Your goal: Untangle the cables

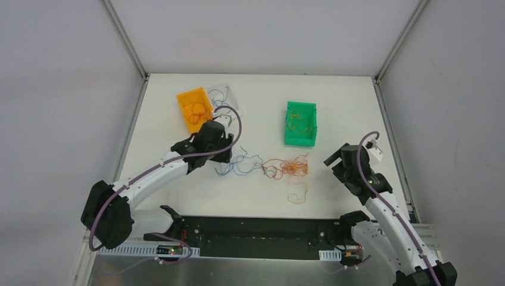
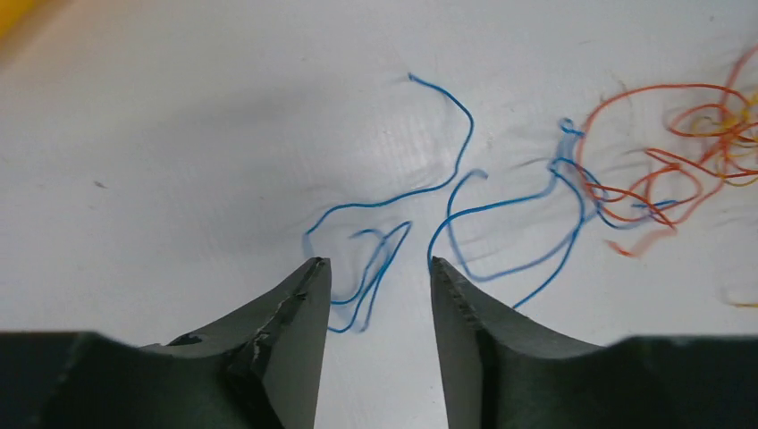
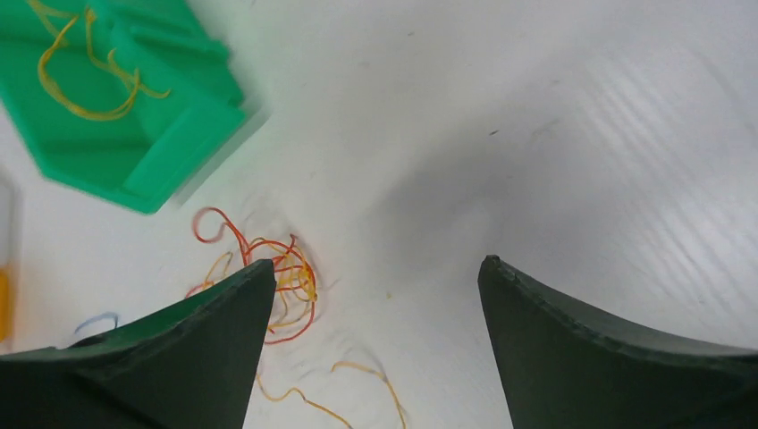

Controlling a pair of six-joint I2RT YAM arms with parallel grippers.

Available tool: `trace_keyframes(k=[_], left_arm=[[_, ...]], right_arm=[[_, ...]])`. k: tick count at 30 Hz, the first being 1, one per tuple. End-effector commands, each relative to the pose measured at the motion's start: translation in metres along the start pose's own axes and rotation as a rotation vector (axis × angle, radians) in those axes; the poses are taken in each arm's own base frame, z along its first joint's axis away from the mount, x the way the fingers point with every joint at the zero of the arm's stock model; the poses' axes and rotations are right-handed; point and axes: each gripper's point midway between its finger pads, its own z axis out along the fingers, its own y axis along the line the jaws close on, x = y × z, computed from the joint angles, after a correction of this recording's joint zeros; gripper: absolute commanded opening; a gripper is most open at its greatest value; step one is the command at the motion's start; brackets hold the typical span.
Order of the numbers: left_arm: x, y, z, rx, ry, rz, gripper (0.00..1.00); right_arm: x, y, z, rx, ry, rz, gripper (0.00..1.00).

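Observation:
Thin blue cables (image 1: 238, 165) lie curled on the white table, tangled at their right end with an orange-red and yellow clump (image 1: 287, 167). A loose orange strand (image 1: 297, 195) lies nearer the front. My left gripper (image 1: 221, 154) is open and empty just left of the blue cables; in the left wrist view (image 2: 376, 264) the blue strands (image 2: 447, 192) lie between and ahead of its fingers, with the orange-red clump (image 2: 679, 170) to the right. My right gripper (image 1: 334, 159) is open and empty to the right of the clump, which also shows in the right wrist view (image 3: 282, 277).
An orange bin (image 1: 194, 109) holding orange strands stands at the back left beside a clear tray (image 1: 224, 95) with blue strands. A green bin (image 1: 300, 123) with yellow strands stands at the back centre; it also shows in the right wrist view (image 3: 134, 134). Metal frame rails border the table.

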Motion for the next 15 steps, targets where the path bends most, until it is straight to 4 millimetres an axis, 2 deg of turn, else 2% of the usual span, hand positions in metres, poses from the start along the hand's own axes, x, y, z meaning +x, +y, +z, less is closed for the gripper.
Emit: trace_keyframes(k=[1, 6, 10, 12, 13, 14, 15], left_arm=[[0.002, -0.036, 0.002, 0.174, 0.073, -0.024, 0.5], [-0.003, -0.033, 0.001, 0.157, 0.055, -0.022, 0.6], [-0.005, -0.034, 0.002, 0.166, 0.053, 0.011, 0.61], [-0.005, -0.031, 0.005, 0.145, 0.058, 0.018, 0.61], [-0.004, -0.029, 0.006, 0.133, 0.061, 0.019, 0.61], [-0.004, -0.029, 0.008, 0.127, 0.064, 0.02, 0.61], [-0.003, -0.028, 0.01, 0.124, 0.071, 0.02, 0.62]], right_arm=[[0.02, 0.055, -0.016, -0.284, 0.156, -0.074, 0.88], [0.042, 0.083, -0.028, -0.397, 0.267, -0.146, 0.81], [0.061, 0.098, -0.033, -0.405, 0.299, -0.273, 0.82], [0.069, 0.106, -0.033, -0.397, 0.302, -0.317, 0.85], [0.072, 0.11, -0.032, -0.389, 0.307, -0.328, 0.89], [0.074, 0.116, -0.032, -0.379, 0.302, -0.327, 0.97], [0.075, 0.117, -0.029, -0.346, 0.29, -0.323, 0.99]])
